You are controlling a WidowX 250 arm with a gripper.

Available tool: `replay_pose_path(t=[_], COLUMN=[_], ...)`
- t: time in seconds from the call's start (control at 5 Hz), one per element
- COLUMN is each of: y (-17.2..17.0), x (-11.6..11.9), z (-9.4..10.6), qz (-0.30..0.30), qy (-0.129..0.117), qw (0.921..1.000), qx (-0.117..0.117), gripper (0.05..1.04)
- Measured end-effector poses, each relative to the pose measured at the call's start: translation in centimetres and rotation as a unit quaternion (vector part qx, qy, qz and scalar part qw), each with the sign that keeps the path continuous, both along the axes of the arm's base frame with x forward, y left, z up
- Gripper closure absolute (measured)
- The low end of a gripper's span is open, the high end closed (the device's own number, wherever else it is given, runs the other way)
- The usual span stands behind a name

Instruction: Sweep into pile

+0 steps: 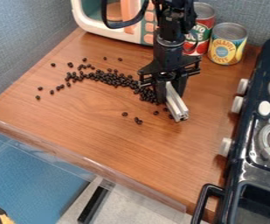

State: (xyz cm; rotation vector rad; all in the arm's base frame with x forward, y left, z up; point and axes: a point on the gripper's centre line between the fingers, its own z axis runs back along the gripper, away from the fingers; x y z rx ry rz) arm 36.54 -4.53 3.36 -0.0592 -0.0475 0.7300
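The black gripper (171,85) hangs down over the right-middle of the wooden counter, shut on a light grey metal bar (177,105). The bar slants toward the front right, its near end low at the counter. Dark beans (116,79) lie in a curved band from the left-middle of the counter to just left of the gripper, densest beside it. Several loose beans are scattered left of and behind the band, and a few (138,120) lie in front of it. The gripper and bar hide part of the surface behind them.
At the back stand a toy microwave (94,19), a red-and-green can (202,27) and a yellow pineapple can (226,44). A dark toy stove (250,151) with white knobs runs along the right side. The wooden counter's (96,131) front edge slants across the lower left.
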Motion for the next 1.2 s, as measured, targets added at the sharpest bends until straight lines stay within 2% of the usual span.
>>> replay_pose_path(t=[0.2,0.4,0.8,1.0,1.2], y=[-0.3,-0.3,-1.6,-2.2,-2.7], x=[0.0,-0.1,-1.0,-1.2,-1.9], z=[0.9,0.8,-0.7,0.5,0.1], qz=[-0.037,-0.058,-0.132,-0.148,-0.176], qy=[0.004,0.005,-0.008,-0.024,-0.025], qw=[0.9991,0.9980,0.9912,0.9887,0.9839], qx=[-0.019,-0.022,-0.004,-0.010,-0.015], gripper=[0.703,0.703,0.703,0.703,0.703])
